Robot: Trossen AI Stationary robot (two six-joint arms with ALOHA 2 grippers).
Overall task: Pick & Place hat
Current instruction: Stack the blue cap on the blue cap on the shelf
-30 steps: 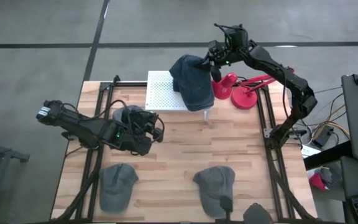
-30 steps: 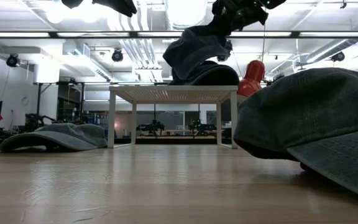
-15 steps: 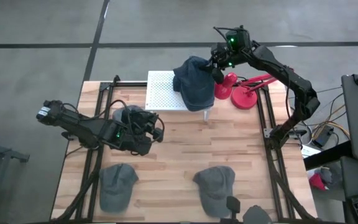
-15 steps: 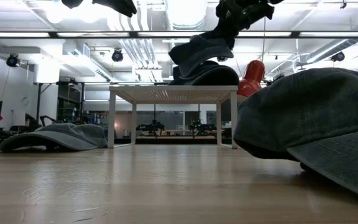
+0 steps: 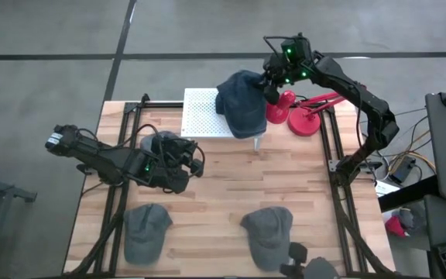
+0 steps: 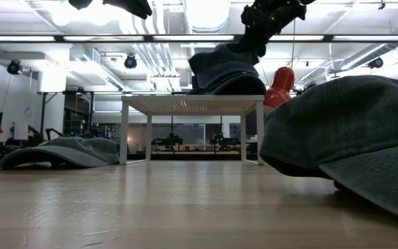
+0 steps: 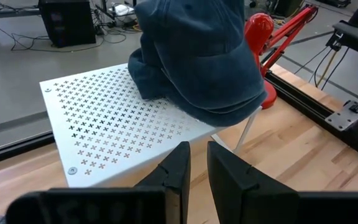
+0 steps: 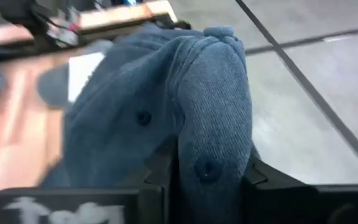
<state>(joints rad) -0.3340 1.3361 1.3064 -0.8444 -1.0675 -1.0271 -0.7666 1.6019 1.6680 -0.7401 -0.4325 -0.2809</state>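
A blue denim cap (image 5: 242,105) lies on another blue cap on the white perforated stand (image 5: 201,115) at the table's far edge; it also shows in the low view as cap (image 6: 221,63) and in the left wrist view as cap (image 7: 197,50). My right gripper (image 5: 272,77) is at the cap's far right side, opening at its crown. My left gripper (image 5: 194,163) hovers over a dark grey cap (image 5: 157,142) at mid-left, its fingers (image 7: 194,171) nearly closed and empty. Two grey caps (image 5: 145,229), (image 5: 269,229) lie flat near the table's near edge. My right gripper has a bunched fold of the blue cap's crown (image 8: 211,140) between its two fingers, coming from the table's far right side and slanting down. The cap's lower part rests on the stack on the white stand; the bunched part is raised toward the gripper.
A red desk lamp (image 5: 296,112) stands just right of the stand, under my right arm. Black rails run along both table sides (image 5: 335,147). A large grey cap (image 6: 351,131) fills the low view's right foreground. Bare wood lies in the table's middle.
My right gripper, now opening at the blue cap, has moved down and slightly toward the table's right. The cap, hanging above the stand a second ago, has come down onto the stack and spread less far over the stand's near edge.
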